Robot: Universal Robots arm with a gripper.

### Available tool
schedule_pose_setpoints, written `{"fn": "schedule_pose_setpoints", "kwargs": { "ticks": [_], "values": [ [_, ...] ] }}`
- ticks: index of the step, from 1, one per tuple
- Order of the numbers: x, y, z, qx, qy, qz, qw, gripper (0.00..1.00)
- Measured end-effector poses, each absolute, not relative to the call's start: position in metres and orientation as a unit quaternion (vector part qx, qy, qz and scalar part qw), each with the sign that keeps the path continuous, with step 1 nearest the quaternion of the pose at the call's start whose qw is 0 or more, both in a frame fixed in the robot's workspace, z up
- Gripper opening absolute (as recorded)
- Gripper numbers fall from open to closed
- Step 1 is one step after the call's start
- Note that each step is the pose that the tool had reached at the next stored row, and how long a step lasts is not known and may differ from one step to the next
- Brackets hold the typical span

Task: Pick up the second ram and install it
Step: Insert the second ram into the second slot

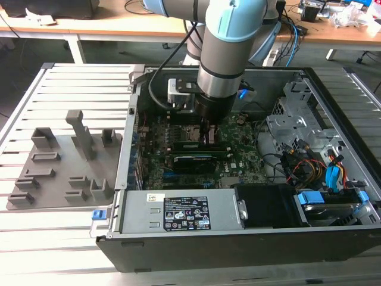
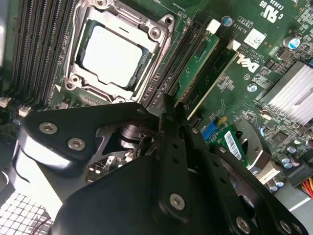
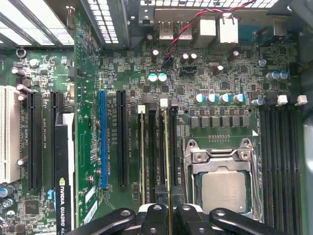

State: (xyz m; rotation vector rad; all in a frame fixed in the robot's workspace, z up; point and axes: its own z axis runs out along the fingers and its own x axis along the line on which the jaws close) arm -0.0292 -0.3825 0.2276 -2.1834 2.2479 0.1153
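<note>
Gripper [image 3: 168, 215] pinching second ram [image 3: 167, 156] upright in motherboard [image 3: 122, 73] slot (inside computer case [image 1: 238, 238]).

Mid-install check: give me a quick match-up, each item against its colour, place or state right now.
Items:
1. second ram
2. CPU socket
3. fixture plate
4. gripper

Descriptions:
A. grey, lying outside the case
B. square and silver
C. shut on the stick
D. green, standing on edge

Pairs: 1-D, 2-B, 3-A, 4-C.
</note>
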Motion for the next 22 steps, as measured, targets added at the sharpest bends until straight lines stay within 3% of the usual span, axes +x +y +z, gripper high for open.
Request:
{"fn": "schedule_pose_setpoints", "kwargs": {
  "ticks": [22],
  "values": [
    [-0.0323,-0.3842,0.2223,-0.693,0.72,0.037,0.004,0.14]
  ]
}}
